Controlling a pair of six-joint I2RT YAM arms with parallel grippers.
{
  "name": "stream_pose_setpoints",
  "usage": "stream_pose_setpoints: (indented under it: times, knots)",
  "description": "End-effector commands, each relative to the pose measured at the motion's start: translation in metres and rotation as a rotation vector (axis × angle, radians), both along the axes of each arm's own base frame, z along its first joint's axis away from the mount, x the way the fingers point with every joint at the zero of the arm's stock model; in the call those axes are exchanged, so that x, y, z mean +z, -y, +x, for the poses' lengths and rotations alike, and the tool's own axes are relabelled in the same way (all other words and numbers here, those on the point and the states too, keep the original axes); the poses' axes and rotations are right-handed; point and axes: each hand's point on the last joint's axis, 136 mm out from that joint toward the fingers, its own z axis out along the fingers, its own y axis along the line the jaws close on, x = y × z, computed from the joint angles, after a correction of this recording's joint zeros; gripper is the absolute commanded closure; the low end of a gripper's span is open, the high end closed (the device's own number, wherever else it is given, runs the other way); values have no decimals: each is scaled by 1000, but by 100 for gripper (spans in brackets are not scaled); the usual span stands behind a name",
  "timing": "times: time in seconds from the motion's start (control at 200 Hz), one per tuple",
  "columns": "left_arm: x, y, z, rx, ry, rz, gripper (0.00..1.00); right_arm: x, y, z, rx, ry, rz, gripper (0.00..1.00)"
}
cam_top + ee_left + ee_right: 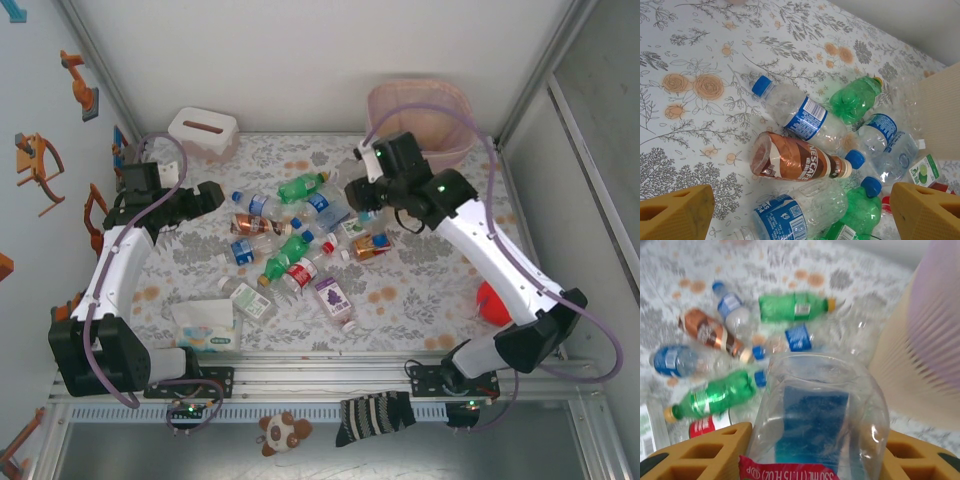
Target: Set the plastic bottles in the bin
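Your right gripper (358,190) is clamped on a clear bottle (820,405) with a red label. You can see the bottle's base facing away from the wrist camera. The gripper sits at the far right edge of the bottles, just left of the beige bin (455,152) in the far right corner. Your left gripper (210,195) stands wide open with nothing between its fingers, above a brown Nescafé bottle (800,165). The other plastic bottles (295,245) lie scattered mid-table on the floral cloth (420,290).

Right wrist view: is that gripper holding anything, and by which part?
Yes. The right gripper holds a clear plastic bottle with a blue-and-red label, its fingers clamped across the labelled body, base pointing away.
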Motion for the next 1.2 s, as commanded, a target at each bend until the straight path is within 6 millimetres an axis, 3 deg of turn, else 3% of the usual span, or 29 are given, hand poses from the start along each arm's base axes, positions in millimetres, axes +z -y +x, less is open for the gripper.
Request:
stream_pose_setpoints:
  times: [0.0, 0.361, 0.636, 0.741, 0.946, 1.197]
  knots:
    - [8, 3, -4, -9, 23, -14, 10, 39, 15, 18, -32, 102, -8, 50]
    - [8, 2, -5, -7, 26, -11, 10, 123, 56, 75, -188, 301, 81, 50]
    - [9, 2, -5, -6, 29, -9, 10, 149, 112, 128, -536, 394, 289, 54]
    - [9, 2, -5, -4, 29, -9, 10, 146, 138, 146, -754, 410, 346, 60]
    - [10, 3, -5, -7, 32, -11, 10, 116, 177, 162, -1123, 372, 346, 61]
    - [10, 4, -5, -11, 32, -17, 10, 65, 193, 168, -1331, 316, 272, 62]
